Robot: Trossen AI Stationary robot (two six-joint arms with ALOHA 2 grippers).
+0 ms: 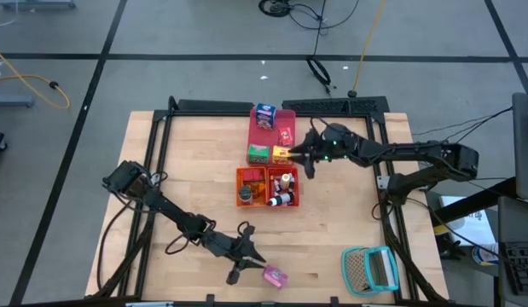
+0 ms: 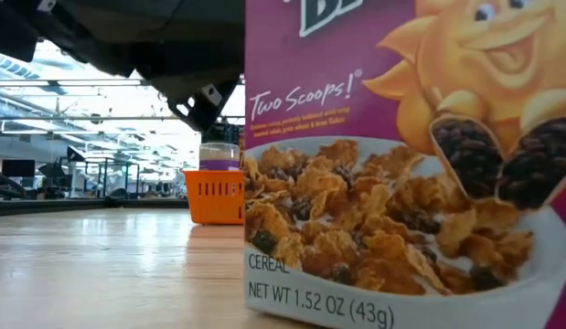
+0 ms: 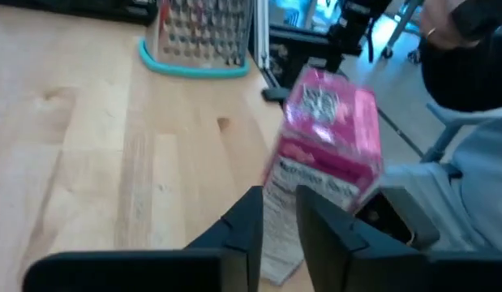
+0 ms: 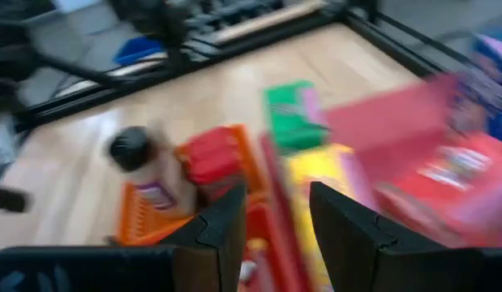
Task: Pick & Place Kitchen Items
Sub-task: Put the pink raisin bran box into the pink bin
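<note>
We start with the wooden worktop (image 1: 195, 162), which carries a red tray (image 1: 285, 119) and an orange tray (image 1: 246, 175) one behind the other near the middle, both already stocked with small boxes and bottles, presumably the drop-off points. A box grater with a teal base stands upright at the near right corner, apart from the rest. Our left gripper (image 1: 253, 260) reaches low along the near edge toward the pink cereal box (image 1: 275, 275), the one item well away from the trays, so we judge it the next pick. In the left wrist view the fingers (image 3: 249, 231) stand narrowly apart, straddling the box's lower edge; we cannot tell whether they grip it yet. Our right gripper (image 1: 299, 155) hovers at the trays' right side, its fingers (image 4: 222, 231) partly open and empty above the yellow box (image 1: 281, 154).
</note>
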